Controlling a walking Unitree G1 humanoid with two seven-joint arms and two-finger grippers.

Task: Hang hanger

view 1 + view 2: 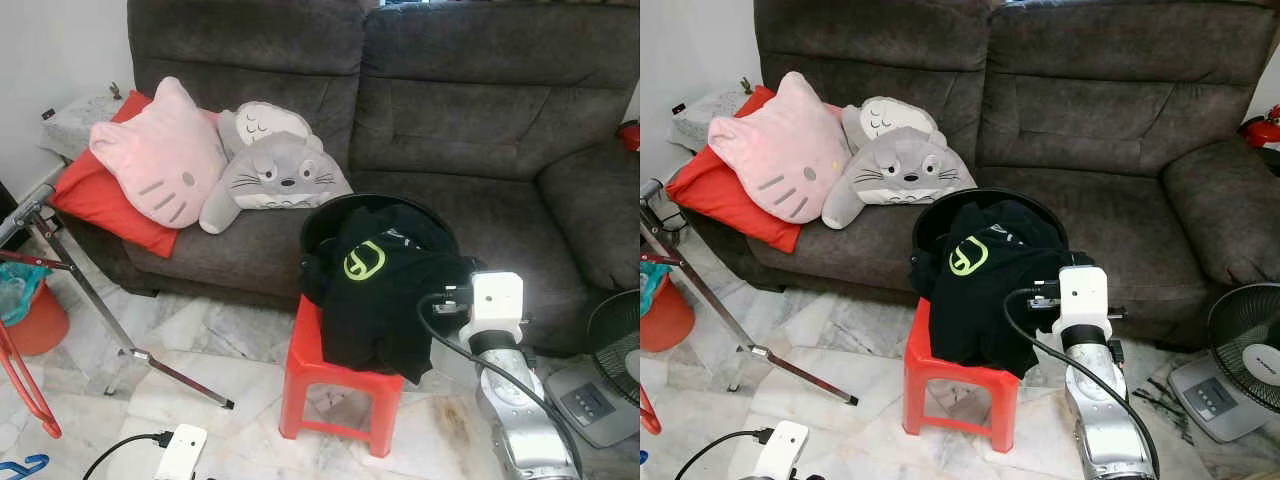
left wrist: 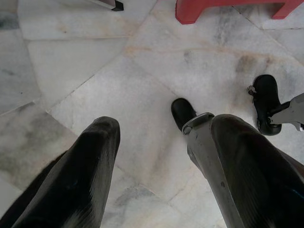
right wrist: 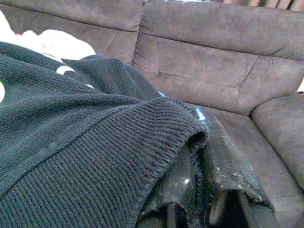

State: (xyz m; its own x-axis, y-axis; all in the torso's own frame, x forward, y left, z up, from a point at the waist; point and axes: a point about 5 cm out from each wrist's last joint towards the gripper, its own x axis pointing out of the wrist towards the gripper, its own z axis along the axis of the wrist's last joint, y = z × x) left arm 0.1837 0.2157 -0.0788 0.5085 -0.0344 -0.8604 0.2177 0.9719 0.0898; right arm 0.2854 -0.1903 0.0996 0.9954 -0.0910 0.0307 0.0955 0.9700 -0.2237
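A dark grey sofa (image 1: 470,110) fills the upper half of the head views. In front of it, at lower centre, stands a red plastic stool (image 1: 335,385) with a black basin (image 1: 325,220) on top, and a black garment with a lime-green logo (image 1: 385,290) spills out of the basin and down over the stool's front edge.

The right arm (image 1: 515,410) rises from the lower right of the frame, its white wrist block level with the stool top, just right of the draped garment. From the right wrist view the right gripper (image 3: 209,190) has the edge of the knitted cloth's ribbed hem between its fingers, one of them in plain view outside the cloth.

At the bottom left of the frame the left arm (image 1: 180,452) hangs low over the marble floor (image 1: 230,350). Its wrist view shows the left gripper (image 2: 156,166) with its two black fingers (image 2: 80,175) spread wide apart, nothing between them, pointing down at the tiles.

On the sofa's left end sit a pink cat-face cushion (image 1: 160,150), a red cushion (image 1: 100,195) beneath it and a grey plush cushion (image 1: 275,170). A metal stand's legs (image 1: 110,320) slant across the left edge, with a red hanger (image 1: 25,385) in the lower left corner — and a blue hook-shaped piece (image 1: 22,466) at the very bottom. A fan (image 1: 610,360) stands at the right edge.
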